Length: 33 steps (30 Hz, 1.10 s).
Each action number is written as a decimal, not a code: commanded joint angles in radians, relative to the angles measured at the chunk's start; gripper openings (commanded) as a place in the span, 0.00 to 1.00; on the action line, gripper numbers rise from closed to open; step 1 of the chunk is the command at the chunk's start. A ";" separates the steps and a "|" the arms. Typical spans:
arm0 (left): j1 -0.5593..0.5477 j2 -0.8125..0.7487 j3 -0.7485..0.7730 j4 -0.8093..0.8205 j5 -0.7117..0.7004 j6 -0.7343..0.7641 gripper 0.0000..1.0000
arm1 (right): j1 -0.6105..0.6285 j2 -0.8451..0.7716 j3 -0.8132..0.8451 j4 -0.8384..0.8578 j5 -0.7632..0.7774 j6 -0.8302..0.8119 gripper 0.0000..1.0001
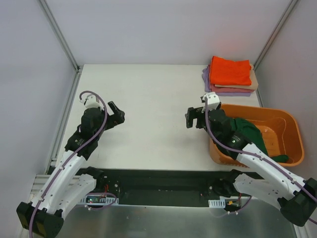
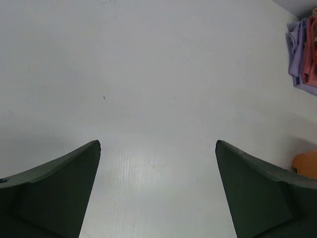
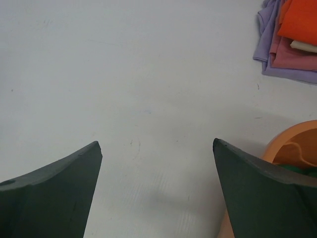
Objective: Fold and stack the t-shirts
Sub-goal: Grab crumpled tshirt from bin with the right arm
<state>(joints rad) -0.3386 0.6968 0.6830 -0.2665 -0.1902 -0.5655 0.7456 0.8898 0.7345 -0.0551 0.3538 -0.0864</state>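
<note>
A dark green shirt (image 1: 251,135) lies crumpled in the orange basket (image 1: 287,130) at the right. A folded stack sits at the back right: bright orange shirt (image 1: 230,71) on top, a tan one (image 1: 253,85) and a lavender one (image 1: 233,91) under it. The stack shows in the right wrist view (image 3: 292,42) and the left wrist view (image 2: 303,52). My left gripper (image 1: 118,116) is open and empty over the bare table at the left. My right gripper (image 1: 194,118) is open and empty over the table, just left of the basket.
The white table (image 1: 153,109) is walled at the left, back and right. The basket's rim shows in the right wrist view (image 3: 292,141) and the left wrist view (image 2: 306,163). A black base rail (image 1: 158,183) runs along the near edge.
</note>
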 commanded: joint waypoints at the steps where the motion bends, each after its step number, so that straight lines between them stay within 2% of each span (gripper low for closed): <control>1: 0.007 0.053 0.049 0.019 -0.011 -0.020 0.99 | -0.006 0.044 0.052 0.005 0.135 0.036 0.96; 4: 0.007 0.067 0.053 0.026 -0.009 -0.020 0.99 | -0.084 0.066 0.104 -0.081 0.204 0.112 0.96; 7: 0.007 0.067 0.053 0.038 -0.017 -0.017 0.99 | -0.239 0.061 0.195 -0.268 0.157 0.210 0.96; 10: 0.007 0.069 0.040 0.073 -0.037 -0.020 0.99 | -0.407 0.031 0.198 -0.360 0.148 0.275 0.96; 16: 0.007 0.122 0.018 0.147 0.011 -0.004 0.99 | -0.806 -0.037 0.088 -0.452 -0.093 0.410 0.96; 18: 0.007 0.145 0.018 0.153 0.021 0.003 0.99 | -0.885 -0.014 0.053 -0.477 -0.159 0.416 0.96; 26: 0.007 0.187 0.020 0.156 0.020 0.013 0.99 | -0.934 0.098 -0.059 -0.532 -0.153 0.439 0.96; 33: 0.007 0.214 0.026 0.162 0.028 0.015 0.99 | -0.940 0.196 -0.164 -0.388 -0.206 0.502 0.99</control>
<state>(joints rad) -0.3386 0.8944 0.6930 -0.1421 -0.1829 -0.5655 -0.1833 1.0420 0.6140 -0.5274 0.1921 0.3557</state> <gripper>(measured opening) 0.990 0.969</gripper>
